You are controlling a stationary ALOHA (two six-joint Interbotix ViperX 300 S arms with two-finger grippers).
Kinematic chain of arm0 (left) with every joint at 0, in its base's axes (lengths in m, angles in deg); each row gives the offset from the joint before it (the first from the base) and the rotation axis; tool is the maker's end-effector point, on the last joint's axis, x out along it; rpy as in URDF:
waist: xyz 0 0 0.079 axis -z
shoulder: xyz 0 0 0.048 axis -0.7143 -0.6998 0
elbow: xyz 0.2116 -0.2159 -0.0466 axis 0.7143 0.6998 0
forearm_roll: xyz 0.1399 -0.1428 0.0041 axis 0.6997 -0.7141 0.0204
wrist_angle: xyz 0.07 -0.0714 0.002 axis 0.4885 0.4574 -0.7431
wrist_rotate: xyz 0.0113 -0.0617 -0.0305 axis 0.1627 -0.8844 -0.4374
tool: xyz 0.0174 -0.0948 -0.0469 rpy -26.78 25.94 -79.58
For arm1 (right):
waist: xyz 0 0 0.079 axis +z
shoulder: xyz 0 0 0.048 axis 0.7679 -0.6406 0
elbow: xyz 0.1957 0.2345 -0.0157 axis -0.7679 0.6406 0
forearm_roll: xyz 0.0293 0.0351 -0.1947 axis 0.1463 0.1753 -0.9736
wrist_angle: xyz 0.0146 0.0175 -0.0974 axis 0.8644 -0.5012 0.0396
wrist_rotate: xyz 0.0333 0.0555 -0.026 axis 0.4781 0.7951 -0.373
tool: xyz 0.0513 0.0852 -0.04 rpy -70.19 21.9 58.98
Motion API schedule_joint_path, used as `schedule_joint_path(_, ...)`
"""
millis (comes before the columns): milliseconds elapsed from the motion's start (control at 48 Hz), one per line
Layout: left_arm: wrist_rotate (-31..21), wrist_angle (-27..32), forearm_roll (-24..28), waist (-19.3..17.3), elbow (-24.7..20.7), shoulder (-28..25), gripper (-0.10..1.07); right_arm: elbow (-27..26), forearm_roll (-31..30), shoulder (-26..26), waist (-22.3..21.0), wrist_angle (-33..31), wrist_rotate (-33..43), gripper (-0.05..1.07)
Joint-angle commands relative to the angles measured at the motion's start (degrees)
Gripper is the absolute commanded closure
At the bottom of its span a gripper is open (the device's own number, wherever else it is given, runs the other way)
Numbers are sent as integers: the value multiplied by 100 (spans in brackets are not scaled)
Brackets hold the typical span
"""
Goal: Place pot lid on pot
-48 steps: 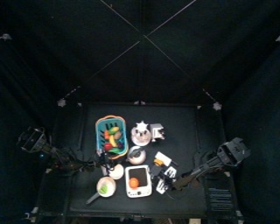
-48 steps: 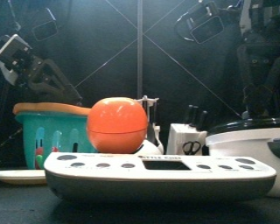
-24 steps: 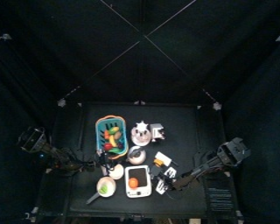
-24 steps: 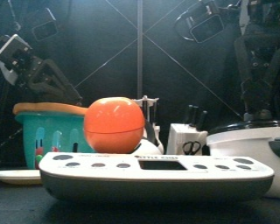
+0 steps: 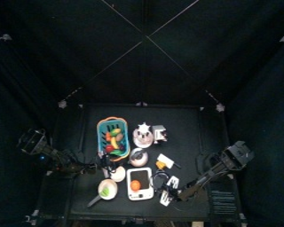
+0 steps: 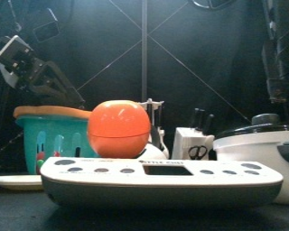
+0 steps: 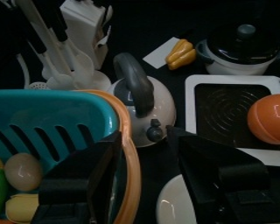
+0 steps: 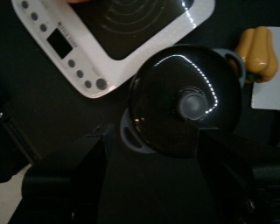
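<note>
The pot lid (image 8: 184,103), dark, glossy and domed, already sits on the white pot (image 6: 262,149) at the right front of the surface (image 5: 198,142); in the right wrist view it covers the pot's mouth, central knob (image 8: 199,105) uppermost. Expect it to be rigid, fairly light and slippery on the dome, possibly breakable if it is glass. Should you need to reseat it, take it by the knob, not the rim.

The right tool (image 8: 154,179) hangs above the lid with its jaws spread wide and nothing between them. The left tool (image 7: 149,179) rests over the teal basket (image 7: 60,122) at the left, jaws apart and empty.

Containers: the basket holds small toy foods, a pale one and a yellow-green one visible in the left wrist view. The white hotplate (image 6: 159,176) carries an orange ball (image 6: 119,129) on its top. A small kettle (image 7: 143,96) stands just beside the basket. The pot's contents are hidden by the lid.
</note>
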Motion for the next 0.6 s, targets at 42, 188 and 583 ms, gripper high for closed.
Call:
schedule_joint_path(42,-9,9,0,-18,-114,35,13,-501,0,-105,299,-510,62,8)
schedule_joint_path(188,-9,9,0,-18,-149,35,13,-932,-141,-299,694,-1248,483,8)
schedule_joint_path(583,-9,9,-62,-9,-176,62,13,-571,-1143,-396,1477,-1670,3331,8)
